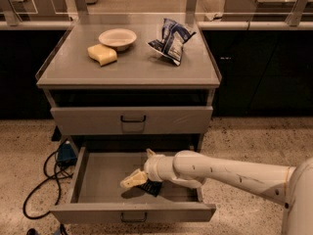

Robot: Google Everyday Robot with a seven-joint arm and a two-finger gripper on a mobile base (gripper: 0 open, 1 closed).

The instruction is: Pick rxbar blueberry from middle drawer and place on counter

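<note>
The middle drawer is pulled open, low at the front of the cabinet. The rxbar blueberry, a small dark navy bar, lies on the drawer floor right of centre, partly hidden by my gripper. My gripper reaches into the drawer from the right on a white arm and sits right over the bar's left end, still some way above it. The counter is the flat grey-beige cabinet top above.
On the counter stand a white bowl, a yellow sponge and a blue-and-white chip bag. The drawer above is shut. A blue box with black cables lies on the floor at the left.
</note>
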